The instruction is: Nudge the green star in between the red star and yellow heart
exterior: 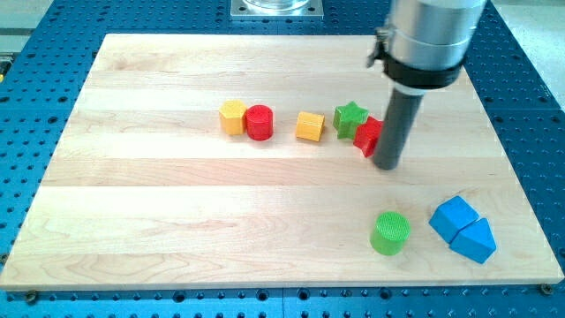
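The green star lies right of the board's middle. It touches the red star, which sits just below and to its right. The yellow heart lies a short way to the green star's left, with a small gap between them. My tip stands against the red star's right side, and the rod hides part of that block. The green star is above and left of the tip.
A yellow hexagon and a red cylinder touch each other further left. A green cylinder and two blue blocks lie near the bottom right. The wooden board rests on a blue perforated table.
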Motion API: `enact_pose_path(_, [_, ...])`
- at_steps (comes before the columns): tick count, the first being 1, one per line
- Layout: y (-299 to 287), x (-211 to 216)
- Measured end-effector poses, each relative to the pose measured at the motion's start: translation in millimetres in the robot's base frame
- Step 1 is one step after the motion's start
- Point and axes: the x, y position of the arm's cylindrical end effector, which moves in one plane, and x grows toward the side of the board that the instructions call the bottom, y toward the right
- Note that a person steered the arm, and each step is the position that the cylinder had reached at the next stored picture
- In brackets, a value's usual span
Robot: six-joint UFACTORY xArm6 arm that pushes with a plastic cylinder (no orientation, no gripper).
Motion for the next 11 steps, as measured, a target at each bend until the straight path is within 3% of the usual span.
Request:
enact_pose_path(2, [61, -51])
enact_pose_path(3, [11, -85])
enact_pose_path(4, [-34, -82])
enact_pose_path(6, [-52, -54])
enact_pose_path(7, [-20, -88])
enact_pose_path(8, [61, -102])
enact_pose_path(9, [101, -84])
enact_pose_path(11, [50, -47])
